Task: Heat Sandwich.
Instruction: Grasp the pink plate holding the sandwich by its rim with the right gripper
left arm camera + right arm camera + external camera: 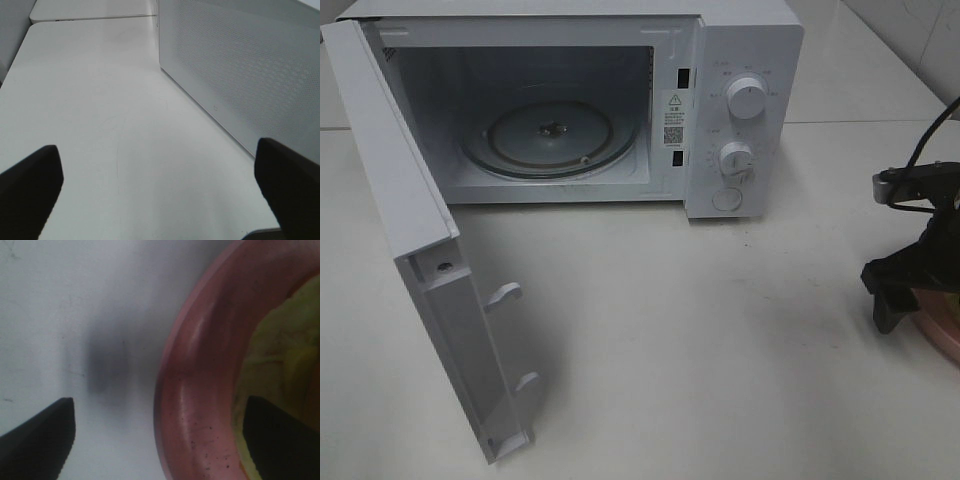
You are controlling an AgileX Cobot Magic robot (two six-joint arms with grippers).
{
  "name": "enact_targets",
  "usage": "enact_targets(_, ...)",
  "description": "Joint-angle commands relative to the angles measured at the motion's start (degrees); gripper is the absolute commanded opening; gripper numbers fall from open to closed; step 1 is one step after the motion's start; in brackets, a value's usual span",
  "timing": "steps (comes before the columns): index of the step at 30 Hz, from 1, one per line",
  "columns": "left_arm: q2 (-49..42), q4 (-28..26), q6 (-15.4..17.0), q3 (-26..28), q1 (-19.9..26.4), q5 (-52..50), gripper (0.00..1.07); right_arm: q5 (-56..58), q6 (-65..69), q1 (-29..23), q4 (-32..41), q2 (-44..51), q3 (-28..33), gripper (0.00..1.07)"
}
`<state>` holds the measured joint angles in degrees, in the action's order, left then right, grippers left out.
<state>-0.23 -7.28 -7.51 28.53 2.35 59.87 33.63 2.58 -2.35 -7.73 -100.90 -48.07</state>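
1. A pink plate (192,390) sits on a white table (60,295).
2. The sandwich (282,350) on the plate looks yellow, green and blurry.
3. The right gripper (157,407) is wide open, with the plate's edge between its black fingers (37,440).
4. One finger is over the table, the other over the sandwich.
5. A dark shadow (107,365) lies beside the plate.

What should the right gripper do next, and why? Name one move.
Probably lower the open right gripper and close on the round pink plate's rim: its fingers straddle that rim, the yellow-green-filled sandwich lies on the plate, and the white microwave stands open.
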Motion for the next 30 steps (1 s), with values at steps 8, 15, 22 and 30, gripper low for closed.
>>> enact_targets(8,-1.5,-0.5,0.4,-0.1,0.0,-0.9,1.01,-1.7,-0.7,0.3,-0.2,-3.2,-0.2,0.85)
enact_targets(15,-1.5,-0.5,0.4,-0.1,0.0,-0.9,1.01,-1.5,-0.5,0.3,-0.6,-3.2,-0.2,0.69)
enact_targets(22,-1.5,-0.5,0.4,-0.1,0.0,-0.9,1.01,-1.4,2.3,0.3,-2.9,-3.2,-0.2,0.2)
enact_targets(30,-1.5,-0.5,0.4,-0.1,0.0,-0.9,1.01,-0.7,2.7,0.3,-4.1,-3.2,-0.2,0.0)
